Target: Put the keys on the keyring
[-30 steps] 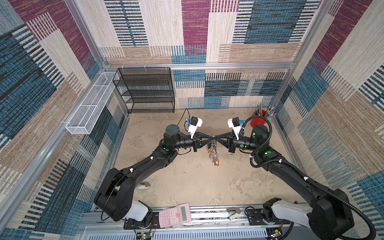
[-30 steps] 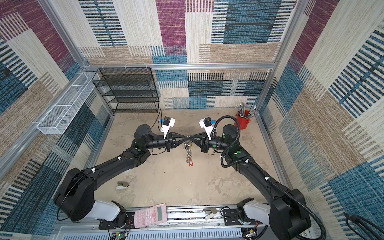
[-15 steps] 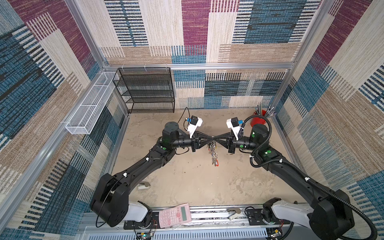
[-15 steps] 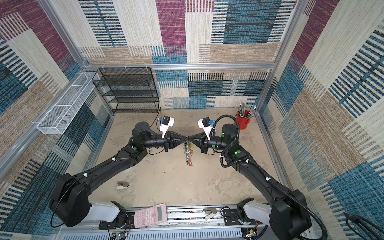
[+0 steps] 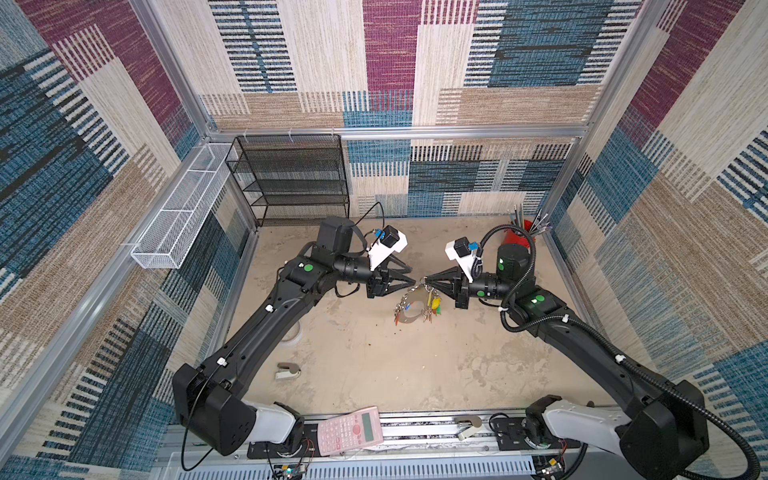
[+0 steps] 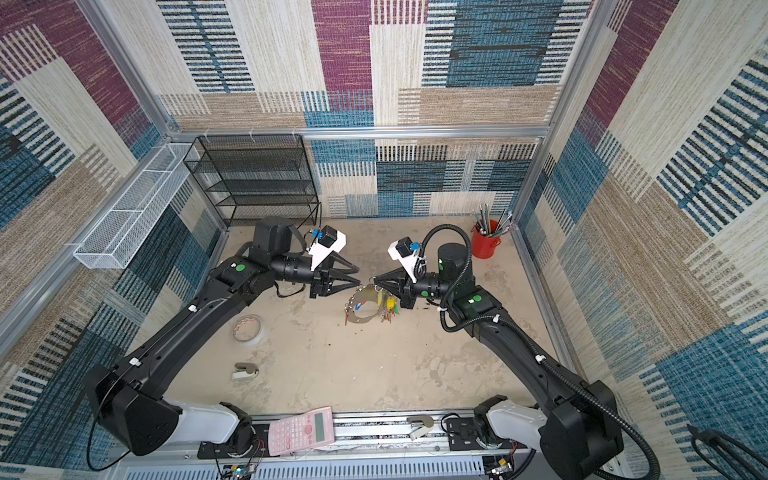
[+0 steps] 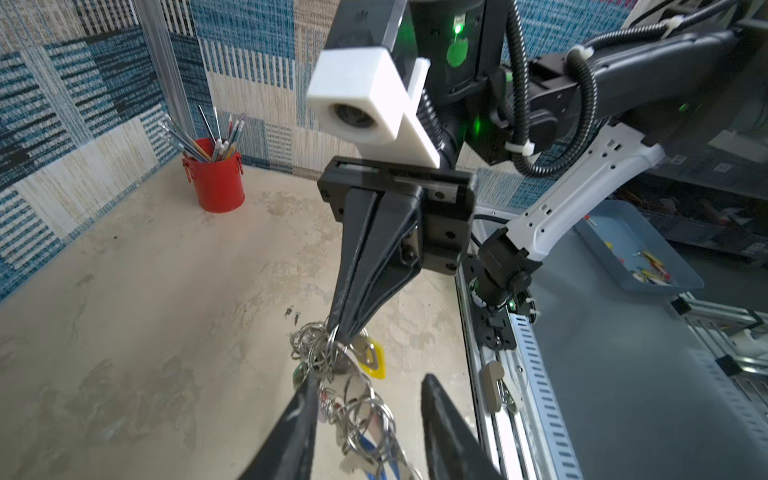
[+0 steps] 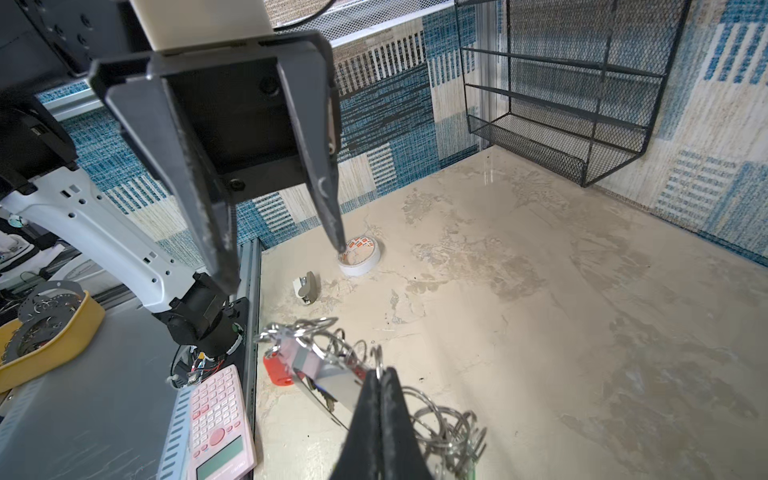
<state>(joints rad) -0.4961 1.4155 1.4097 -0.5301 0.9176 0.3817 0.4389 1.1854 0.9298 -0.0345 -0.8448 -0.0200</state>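
Right wrist: right gripper (image 8: 380, 372) pinches flat grey keyring (image 8: 332, 384), silver loops (image 8: 440, 419) hanging.
Left gripper (image 8: 283, 267): tapered black jaws spread.

Bright, even, diffuse light; shadows faint. Wrist views bow at the edges (fisheye look); keyring (image 8: 332, 382) close-up soft, glinting.

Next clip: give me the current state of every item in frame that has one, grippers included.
left gripper: open, jaws apart, next to the keyring.
right gripper: shut on the keyring.
keyring: hanging from the right gripper.
keys: yellow-tagged, hanging at the keyring by the right gripper's tips.
red cup: upright.
tape roll: lying flat.
calculator: face up.
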